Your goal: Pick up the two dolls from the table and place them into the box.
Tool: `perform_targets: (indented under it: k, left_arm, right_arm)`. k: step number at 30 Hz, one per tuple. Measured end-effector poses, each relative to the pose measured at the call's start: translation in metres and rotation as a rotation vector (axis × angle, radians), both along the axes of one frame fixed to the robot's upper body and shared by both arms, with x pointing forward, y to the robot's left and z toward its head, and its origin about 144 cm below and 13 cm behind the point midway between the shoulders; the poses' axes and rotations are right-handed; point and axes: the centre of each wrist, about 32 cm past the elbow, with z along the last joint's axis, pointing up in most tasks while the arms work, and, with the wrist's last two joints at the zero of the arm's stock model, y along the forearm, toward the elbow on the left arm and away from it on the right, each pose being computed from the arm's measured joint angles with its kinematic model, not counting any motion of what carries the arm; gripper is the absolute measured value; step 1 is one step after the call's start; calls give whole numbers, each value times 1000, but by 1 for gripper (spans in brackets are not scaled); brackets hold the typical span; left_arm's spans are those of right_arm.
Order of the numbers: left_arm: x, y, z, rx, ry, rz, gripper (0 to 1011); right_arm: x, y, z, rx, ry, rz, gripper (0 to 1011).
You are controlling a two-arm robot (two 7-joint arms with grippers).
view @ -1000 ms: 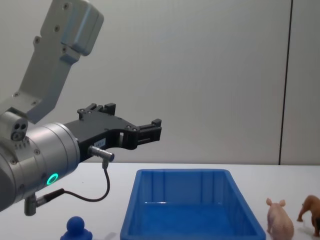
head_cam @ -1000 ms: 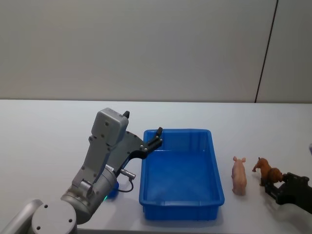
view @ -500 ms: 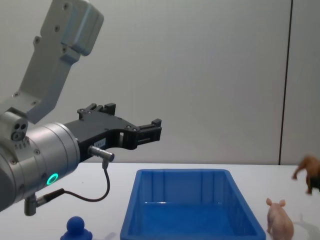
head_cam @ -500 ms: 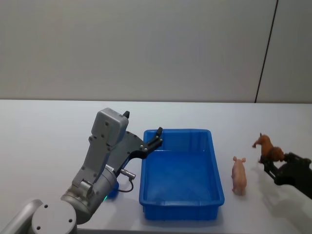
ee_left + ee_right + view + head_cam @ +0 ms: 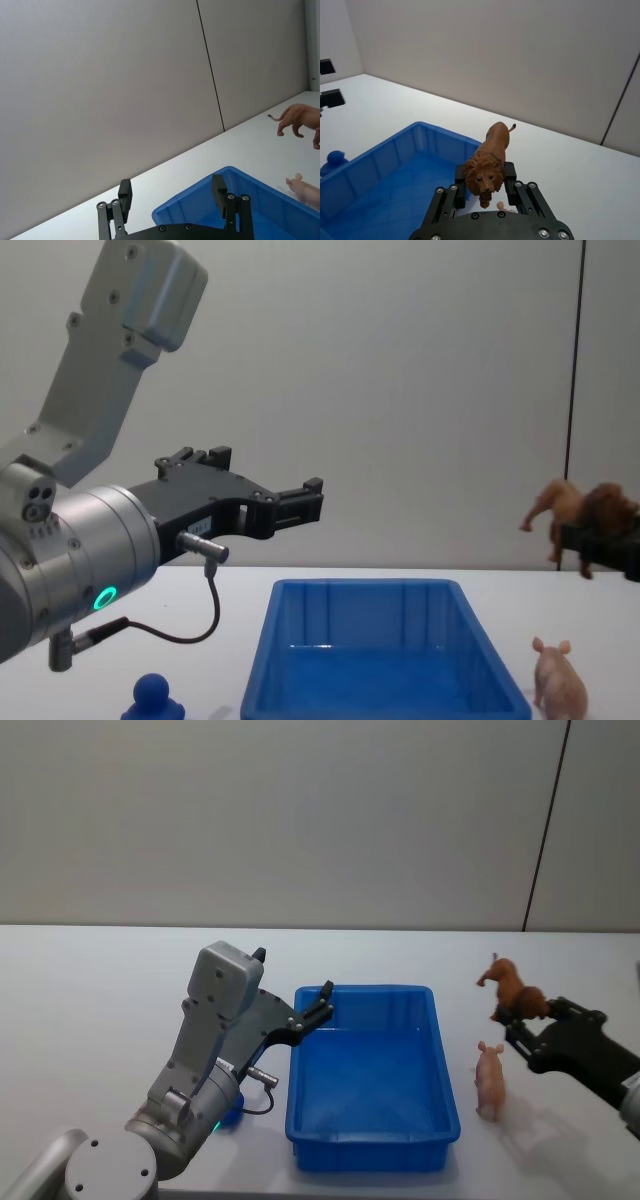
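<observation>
— Where is your left gripper (image 5: 322, 1000)?
— Up in the air, arm bent, fingers spread apart.
— And your right gripper (image 5: 522, 1016)?
— Held high, arm reaching forward, fingers clamped on the lion (image 5: 507, 984).

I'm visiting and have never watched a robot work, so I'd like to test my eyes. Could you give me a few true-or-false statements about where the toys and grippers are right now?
1. The right gripper holds the brown lion up in the air. True.
2. The pink pig lies inside the blue bin. False: it stands on the table, to the right of the bin.
3. The left gripper is shut on the blue figure. False: it hovers open and holds nothing, near the bin's left rim; the blue figure sits on the table left of the bin.
4. No toy is in the bin yet. True.
</observation>
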Motion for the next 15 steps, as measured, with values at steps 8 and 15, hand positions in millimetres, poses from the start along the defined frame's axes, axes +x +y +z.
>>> perform_targets:
  k: [8, 15]
  left_arm:
    - [0, 0, 0, 0, 0, 0, 1001]
    - [0, 0, 0, 0, 0, 0, 1001]
  right_arm:
    - [4, 23, 4, -37, 37, 52, 429]
    - [10, 40, -2, -80, 99, 72, 429]
